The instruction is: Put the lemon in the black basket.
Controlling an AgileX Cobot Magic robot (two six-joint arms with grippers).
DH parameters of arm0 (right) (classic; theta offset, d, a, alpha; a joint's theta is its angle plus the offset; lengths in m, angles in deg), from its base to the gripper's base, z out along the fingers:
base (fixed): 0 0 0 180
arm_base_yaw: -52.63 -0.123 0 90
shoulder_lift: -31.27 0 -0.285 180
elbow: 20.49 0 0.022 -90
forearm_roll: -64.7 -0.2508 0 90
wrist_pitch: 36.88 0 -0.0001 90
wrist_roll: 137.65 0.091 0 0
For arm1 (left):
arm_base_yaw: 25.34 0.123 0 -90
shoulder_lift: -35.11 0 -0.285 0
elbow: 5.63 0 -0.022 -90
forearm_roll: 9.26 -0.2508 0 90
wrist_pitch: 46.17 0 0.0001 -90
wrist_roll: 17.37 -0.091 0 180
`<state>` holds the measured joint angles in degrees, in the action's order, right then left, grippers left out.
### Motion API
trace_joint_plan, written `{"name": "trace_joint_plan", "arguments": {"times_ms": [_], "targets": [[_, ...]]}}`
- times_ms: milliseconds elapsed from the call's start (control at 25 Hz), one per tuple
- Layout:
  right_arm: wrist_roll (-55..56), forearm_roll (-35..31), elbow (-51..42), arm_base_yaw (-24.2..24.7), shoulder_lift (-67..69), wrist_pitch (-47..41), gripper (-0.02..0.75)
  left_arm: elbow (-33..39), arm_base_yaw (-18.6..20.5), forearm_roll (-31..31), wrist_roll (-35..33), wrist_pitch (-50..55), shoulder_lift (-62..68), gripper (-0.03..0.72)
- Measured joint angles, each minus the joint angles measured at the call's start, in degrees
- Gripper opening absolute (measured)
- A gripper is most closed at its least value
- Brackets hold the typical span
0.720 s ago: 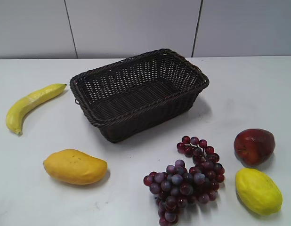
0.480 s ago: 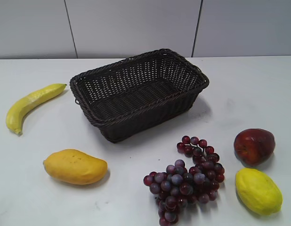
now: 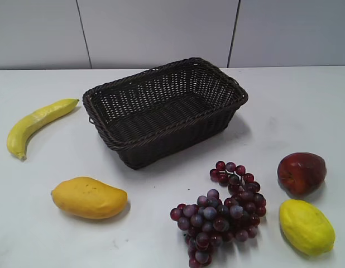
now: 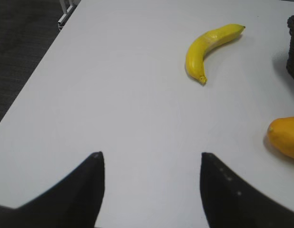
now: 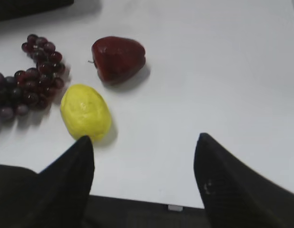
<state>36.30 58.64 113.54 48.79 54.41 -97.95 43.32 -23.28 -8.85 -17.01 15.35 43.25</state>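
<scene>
Task not begun: lemon (image 3: 306, 226) on table (image 3: 306, 117) beside apple (image 3: 301, 173), basket (image 3: 164, 109) holds nothing. Right gripper (image 5: 144, 161) wide, nothing held, above table near lemon. Left gripper (image 4: 149, 178) wide, idle.

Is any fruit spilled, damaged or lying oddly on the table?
Nothing stands out. The lemon, apple, grapes, mango and banana lie whole on the table, and the basket stands upright, holding nothing.
</scene>
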Motion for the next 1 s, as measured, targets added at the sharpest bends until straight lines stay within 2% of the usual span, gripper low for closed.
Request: {"name": "trace_joint_plan", "arguments": {"times_ms": [240,440,800,1000], "targets": [[-3.4,-7.8,1.4,0.0,13.3,-0.4,0.526,0.0,0.0,0.0,0.0,0.0,0.0,0.47],[-8.1,-12.4,1.4,0.0,23.4,-0.2,0.602,0.0,0.0,0.0,0.0,0.0,0.0,0.47],[-15.7,-14.9,2.0,-1.5,42.3,6.3,0.625,0.0,0.0,0.0,0.0,0.0,0.0,0.47],[-17.6,-14.4,3.5,-5.3,51.9,11.6,0.625,0.0,0.0,0.0,0.0,0.0,0.0,0.47]]}}
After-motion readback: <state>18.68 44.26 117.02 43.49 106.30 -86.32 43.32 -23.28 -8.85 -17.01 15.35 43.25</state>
